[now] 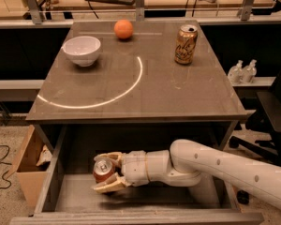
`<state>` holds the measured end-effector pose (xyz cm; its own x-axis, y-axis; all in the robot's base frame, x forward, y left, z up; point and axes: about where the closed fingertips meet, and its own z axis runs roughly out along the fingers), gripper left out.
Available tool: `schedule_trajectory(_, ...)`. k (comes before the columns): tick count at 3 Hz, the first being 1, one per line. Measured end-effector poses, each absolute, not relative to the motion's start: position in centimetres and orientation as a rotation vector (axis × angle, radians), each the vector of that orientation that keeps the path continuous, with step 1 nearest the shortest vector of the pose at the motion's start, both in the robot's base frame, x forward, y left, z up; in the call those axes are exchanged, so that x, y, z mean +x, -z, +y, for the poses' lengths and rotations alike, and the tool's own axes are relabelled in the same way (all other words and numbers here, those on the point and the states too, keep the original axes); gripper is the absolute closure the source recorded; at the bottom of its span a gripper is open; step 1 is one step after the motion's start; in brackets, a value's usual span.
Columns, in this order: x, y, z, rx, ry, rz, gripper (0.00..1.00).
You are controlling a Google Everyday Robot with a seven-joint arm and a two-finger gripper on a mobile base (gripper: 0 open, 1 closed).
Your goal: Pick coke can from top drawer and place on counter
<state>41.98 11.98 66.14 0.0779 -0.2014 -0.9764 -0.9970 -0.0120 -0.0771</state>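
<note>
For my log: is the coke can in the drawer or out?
In. The coke can sits on the floor of the drawer, with the gripper at it.

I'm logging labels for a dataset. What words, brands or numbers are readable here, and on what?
Tan-gold can on the counter: lettering too blurred to read.
Coke can, at the pincer in the top drawer: no label legible.
No other text visible.
</note>
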Motion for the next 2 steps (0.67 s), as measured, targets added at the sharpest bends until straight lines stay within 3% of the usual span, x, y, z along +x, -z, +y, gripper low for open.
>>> schedule_trajectory(1, 41.90, -66.16, 12.12, -1.398, -1.054, 1.292, 0.88)
schedule_trajectory(2, 41.83, -66.19, 12.24, -1.400, -1.056, 1.290, 1.00)
